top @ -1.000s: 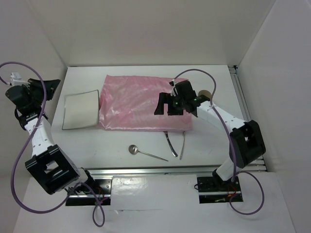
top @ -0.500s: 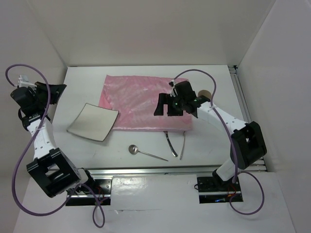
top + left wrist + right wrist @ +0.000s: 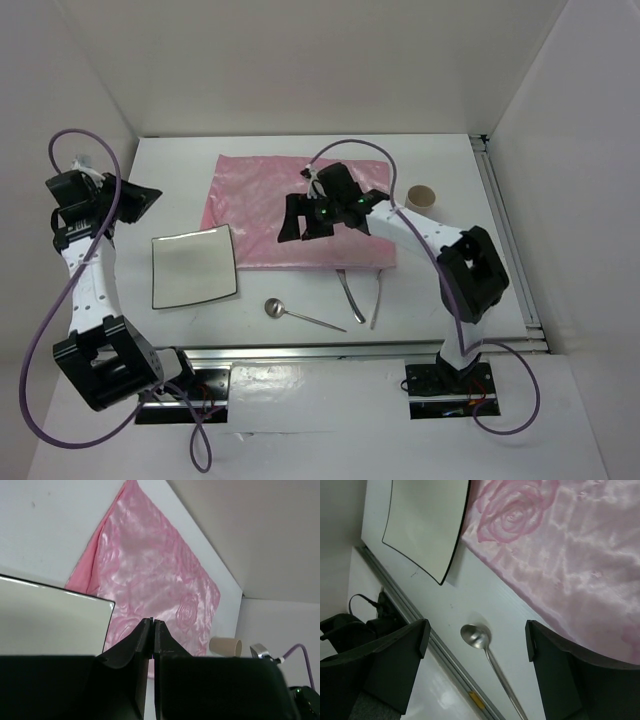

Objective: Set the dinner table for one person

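The dinner table (image 3: 440,290) is a white tabletop with metal rails. A shiny pink mat (image 3: 270,195) lies at its middle. A square white plate (image 3: 193,265) lies flat off the mat's near-left corner. A spoon (image 3: 300,315), a fork (image 3: 350,295) and a knife (image 3: 378,298) lie near the front edge. My left gripper (image 3: 150,197) is shut and empty, raised left of the plate; its wrist view (image 3: 152,622) shows plate (image 3: 50,615) and mat (image 3: 155,580). My right gripper (image 3: 305,218) is open and empty above the mat; its wrist view (image 3: 476,626) looks down on the spoon (image 3: 476,636).
A small tan paper cup (image 3: 421,196) stands right of the mat, also in the left wrist view (image 3: 226,645). The front rail (image 3: 350,350) runs along the near edge, also in the right wrist view (image 3: 420,625). White walls enclose the table.
The plate has moved from left of the mat nearer and to the right, and now lies flat. My right gripper has swung left over the mat. My left gripper has shifted right.
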Action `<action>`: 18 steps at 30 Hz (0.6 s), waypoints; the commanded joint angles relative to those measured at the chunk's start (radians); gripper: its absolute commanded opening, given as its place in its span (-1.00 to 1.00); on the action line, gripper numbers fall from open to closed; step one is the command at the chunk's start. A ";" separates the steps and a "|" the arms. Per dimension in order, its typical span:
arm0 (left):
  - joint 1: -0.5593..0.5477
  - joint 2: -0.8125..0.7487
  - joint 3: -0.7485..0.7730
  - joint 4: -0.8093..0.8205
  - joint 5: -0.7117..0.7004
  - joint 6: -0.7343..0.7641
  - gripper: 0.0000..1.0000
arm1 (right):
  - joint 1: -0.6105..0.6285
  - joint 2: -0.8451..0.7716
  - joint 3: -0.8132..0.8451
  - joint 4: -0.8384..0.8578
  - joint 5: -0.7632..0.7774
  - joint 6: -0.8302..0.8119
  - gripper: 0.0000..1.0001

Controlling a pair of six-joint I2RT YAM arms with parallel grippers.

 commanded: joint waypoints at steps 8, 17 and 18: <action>-0.106 -0.038 0.137 -0.213 -0.060 0.060 -0.69 | 0.174 0.196 0.107 0.223 -0.155 0.147 0.75; -0.287 -0.098 0.232 -0.313 -0.152 0.060 -0.18 | 0.265 0.309 0.004 0.543 -0.155 0.389 0.69; -0.301 -0.112 0.242 -0.328 -0.152 0.060 -0.15 | 0.277 0.323 0.004 0.543 -0.155 0.402 0.66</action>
